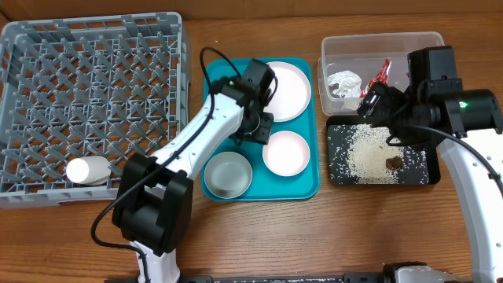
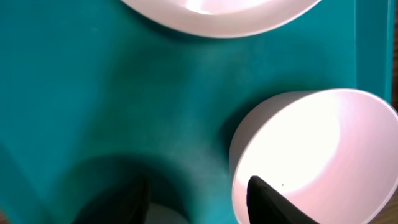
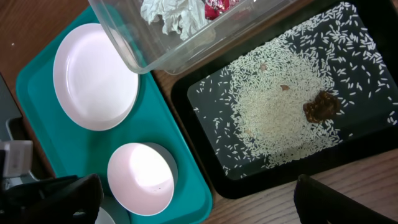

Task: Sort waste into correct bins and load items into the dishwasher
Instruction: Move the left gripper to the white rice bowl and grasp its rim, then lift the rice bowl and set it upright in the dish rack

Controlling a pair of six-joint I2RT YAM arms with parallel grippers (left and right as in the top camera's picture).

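Observation:
My left gripper (image 1: pixel 262 128) hangs low over the teal tray (image 1: pixel 308 185), open, astride the near rim of the pale pinkish bowl (image 2: pixel 311 149). One finger (image 2: pixel 267 202) is inside the bowl and the other (image 2: pixel 118 202) is outside, clear of its wall. The flat white plate (image 1: pixel 284 90) and the greyish-white bowl (image 1: pixel 228 174) share that tray. A white cup (image 1: pixel 88 170) lies in the grey dish rack (image 1: pixel 47 47). My right gripper (image 1: pixel 371 106) is open and empty above the black tray, by the clear tub (image 1: pixel 377 39), which holds foil (image 1: pixel 343 82) and a red wrapper (image 1: pixel 380 74). Rice (image 3: pixel 280 106) and a brown lump (image 3: pixel 320 107) lie in the black tray (image 3: pixel 199 168).
The rack fills the table's left side. The teal tray sits in the middle, close against the tub and black tray on its right. Bare wooden table (image 1: pixel 314 236) runs along the front. The left arm's base (image 1: pixel 153 208) stands at the front centre.

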